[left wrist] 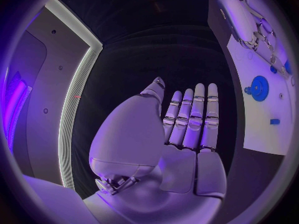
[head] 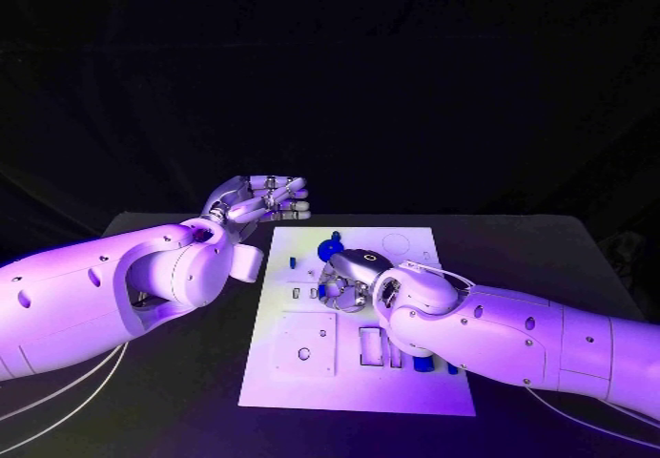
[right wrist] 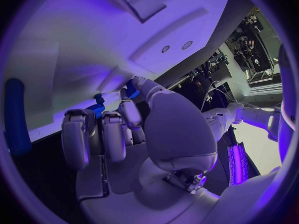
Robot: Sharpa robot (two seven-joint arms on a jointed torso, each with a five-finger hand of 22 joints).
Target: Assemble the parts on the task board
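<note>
Right robot hand [head: 347, 279] pinches a small blue part [right wrist: 96, 106] at mid-frame on the white board [head: 310, 372]; a loose pinch could drop it. Left robot hand [head: 261, 202] hovers wide, empty.

no readable text, labels, numbers or signs on any surface

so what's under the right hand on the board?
The right hand sits over the white board, fingers at a small blue part. A blue gear shows beside it. Anything directly under the palm is covered.
</note>
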